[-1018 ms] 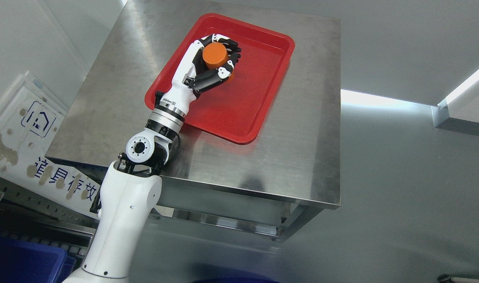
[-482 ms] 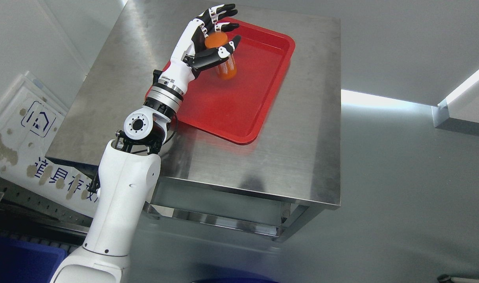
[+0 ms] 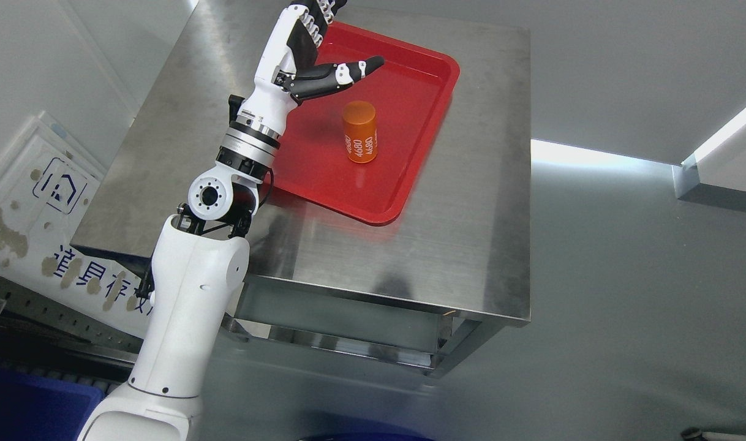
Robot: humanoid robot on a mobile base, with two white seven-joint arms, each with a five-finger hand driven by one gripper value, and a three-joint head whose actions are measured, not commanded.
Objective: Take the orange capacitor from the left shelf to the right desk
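A stainless-steel desk (image 3: 471, 184) is seen from above, set against a grey floor, with a red tray (image 3: 410, 177) laid on its top. The orange capacitor (image 3: 359, 131) is stood upright inside the tray, near its middle, with white print "4680" shown on its side. The left hand (image 3: 302, 49) is held above the tray's left edge, up and to the left of the capacitor and apart from it; its fingers (image 3: 348, 68) are spread and nothing is gripped. A blue bin (image 3: 30, 404) is seen at the lower left corner.
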